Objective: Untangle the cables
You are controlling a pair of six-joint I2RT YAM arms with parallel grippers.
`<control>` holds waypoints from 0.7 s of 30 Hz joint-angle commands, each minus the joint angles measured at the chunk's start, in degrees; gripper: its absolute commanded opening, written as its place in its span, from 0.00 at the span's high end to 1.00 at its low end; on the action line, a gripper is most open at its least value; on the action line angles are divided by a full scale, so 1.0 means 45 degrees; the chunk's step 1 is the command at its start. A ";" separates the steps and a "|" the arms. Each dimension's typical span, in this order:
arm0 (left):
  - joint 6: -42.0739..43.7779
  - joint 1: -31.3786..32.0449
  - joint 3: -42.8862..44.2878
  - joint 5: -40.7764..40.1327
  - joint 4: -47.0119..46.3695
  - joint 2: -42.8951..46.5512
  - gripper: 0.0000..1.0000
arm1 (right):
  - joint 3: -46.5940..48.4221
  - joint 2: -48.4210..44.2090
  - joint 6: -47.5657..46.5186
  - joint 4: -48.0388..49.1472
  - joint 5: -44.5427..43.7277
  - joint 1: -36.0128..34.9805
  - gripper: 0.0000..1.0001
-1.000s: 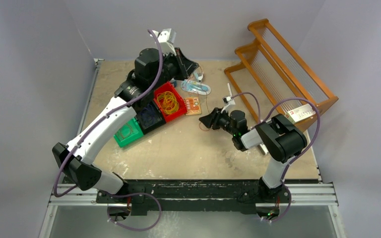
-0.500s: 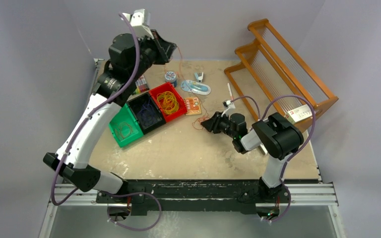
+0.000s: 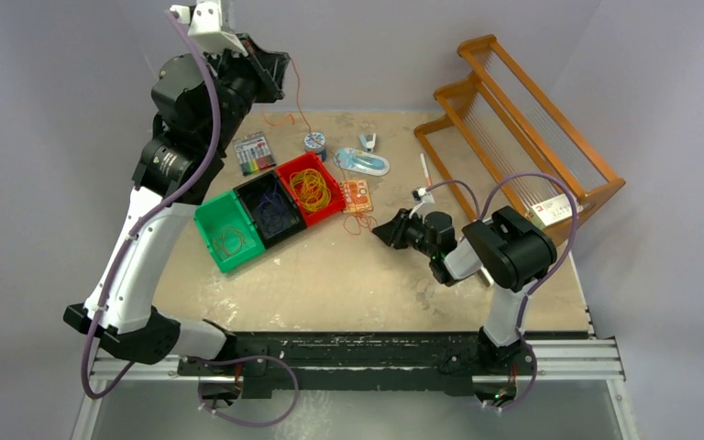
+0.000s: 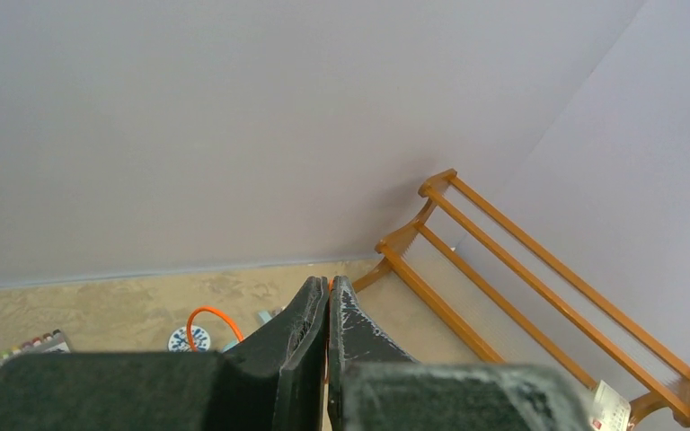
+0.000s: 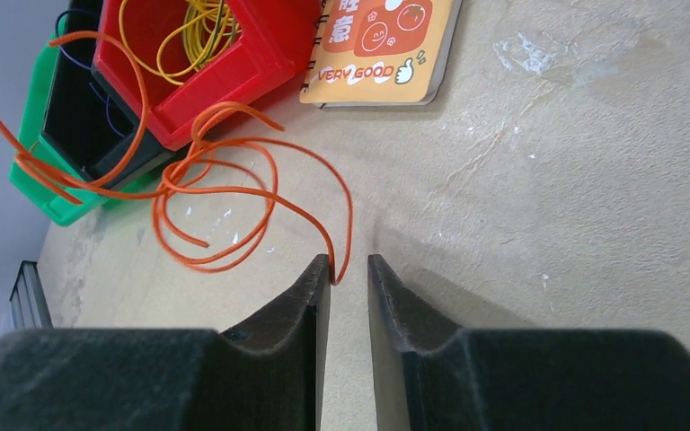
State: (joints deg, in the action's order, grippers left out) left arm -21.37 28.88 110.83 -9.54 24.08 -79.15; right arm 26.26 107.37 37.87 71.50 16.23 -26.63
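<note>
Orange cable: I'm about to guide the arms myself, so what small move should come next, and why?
Probably close the right tool on the orange cable. One strand sits in the gap between its open jaws, while the raised left tool is shut on the cable higher up. Pinning it here would likely let a pull straighten the loose loops.

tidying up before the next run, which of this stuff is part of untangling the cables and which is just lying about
Job:
- orange cable, in left gripper, beside right gripper
- yellow cables, red bin
- purple cables, black bin
- green bin

Lying about:
- notebook
- markers
- rack
</note>
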 commanded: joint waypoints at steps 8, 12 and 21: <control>0.1555 -0.0109 0.1610 -0.1471 0.0563 -0.0113 1.00 | -0.0306 -0.0208 0.0099 0.0793 -0.0081 -0.0038 0.96; 0.2191 -0.0311 0.2586 -0.2440 0.0847 -0.0314 1.00 | -0.0428 -0.0179 0.0333 0.0733 -0.0281 -0.0034 1.00; 0.3845 -0.0324 0.3697 -0.4989 0.1199 -0.0294 1.00 | -0.0683 -0.0316 0.0872 0.0419 -0.1010 -0.0013 1.00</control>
State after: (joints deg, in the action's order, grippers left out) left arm -9.19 27.77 124.99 -25.47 29.54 -81.03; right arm 24.05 107.35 40.51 72.34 14.48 -26.61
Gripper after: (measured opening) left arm 0.009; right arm 0.008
